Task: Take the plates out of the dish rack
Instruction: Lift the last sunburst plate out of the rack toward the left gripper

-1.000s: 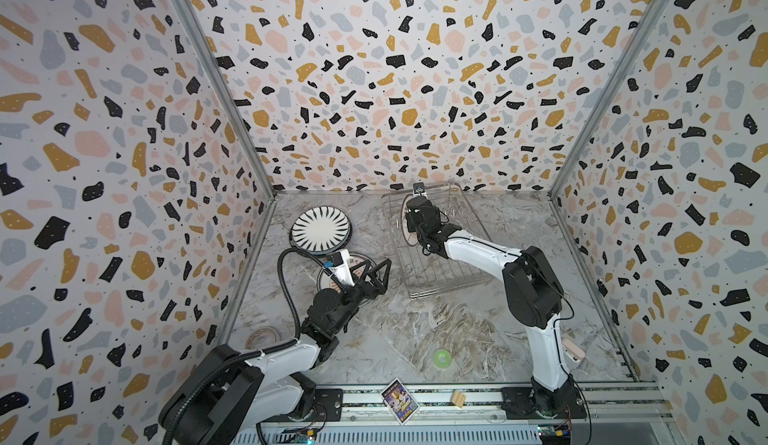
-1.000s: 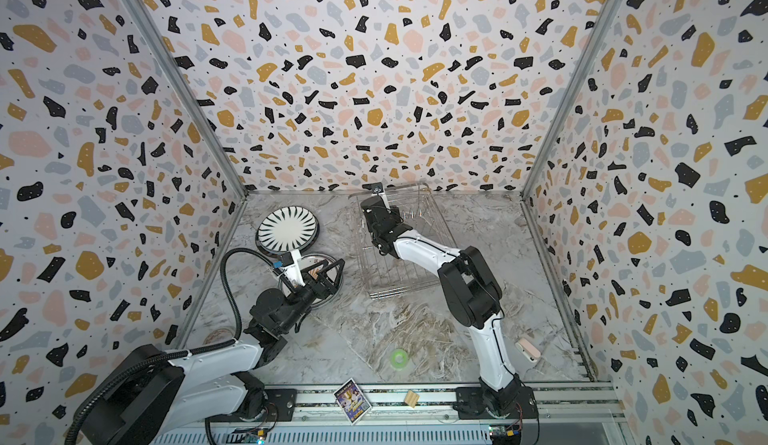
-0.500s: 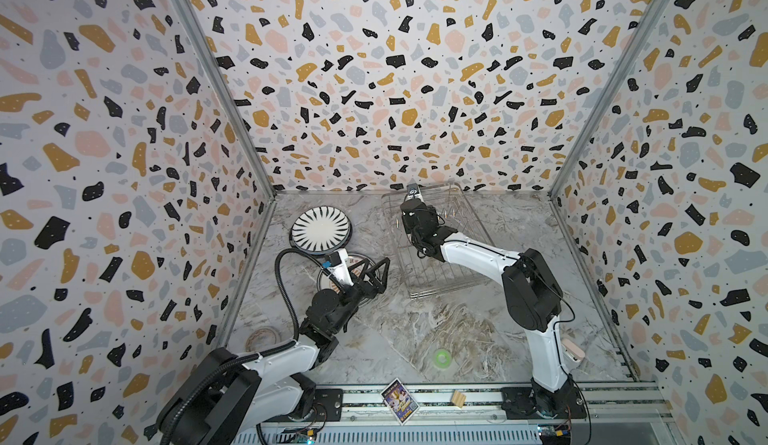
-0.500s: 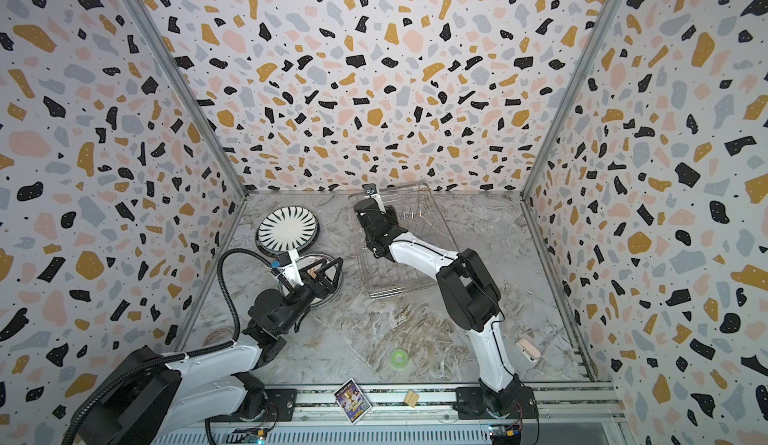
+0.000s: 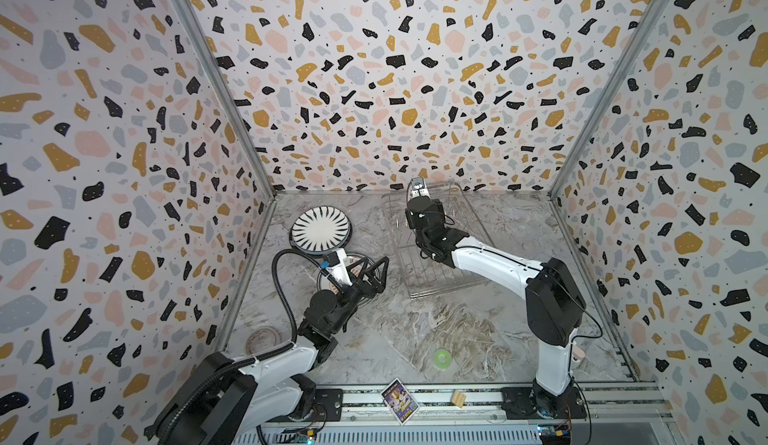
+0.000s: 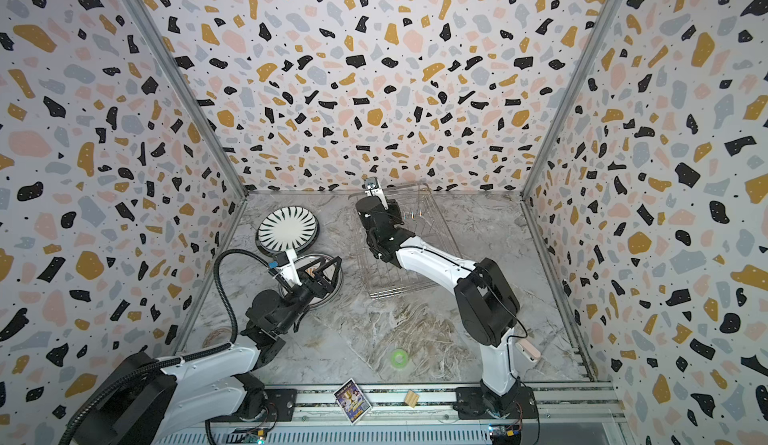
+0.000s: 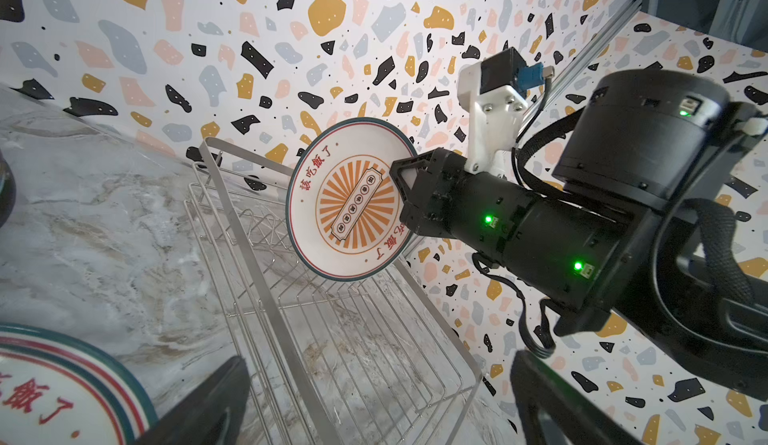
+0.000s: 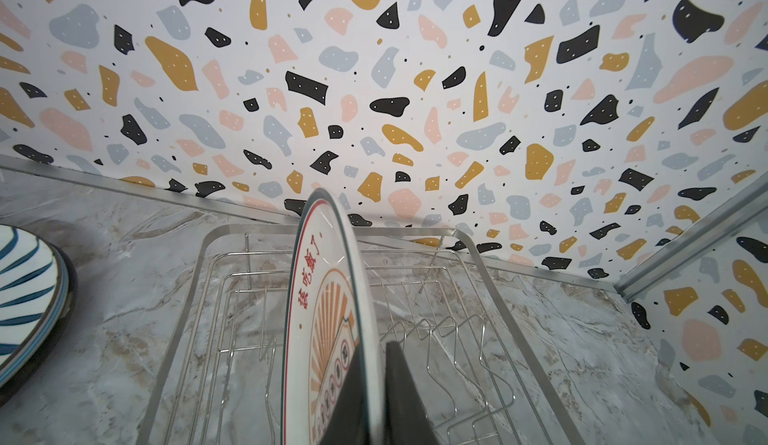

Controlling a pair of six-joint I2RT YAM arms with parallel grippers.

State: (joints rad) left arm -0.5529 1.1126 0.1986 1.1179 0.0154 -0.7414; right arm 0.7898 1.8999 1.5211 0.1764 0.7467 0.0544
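Note:
My right gripper (image 8: 372, 380) is shut on the rim of a white plate with an orange sunburst (image 7: 353, 202), held on edge over the far end of the silver wire dish rack (image 5: 446, 287). In the right wrist view that plate (image 8: 328, 297) stands upright above the rack's prongs (image 8: 453, 339). No other plate shows in the rack. My left gripper (image 5: 372, 262) is open, hovering over a plate (image 6: 328, 293) that lies flat left of the rack. A black-striped plate (image 5: 321, 229) lies further back on the left.
A green ring (image 5: 442, 357) lies on the marble floor near the front. A picture card (image 5: 399, 397) and a small wooden block (image 5: 458, 399) sit on the front rail. A small brownish plate (image 5: 262, 337) lies by the left wall. Terrazzo walls close three sides.
My right gripper has raised the sunburst plate a little. The left arm has stayed still and open.

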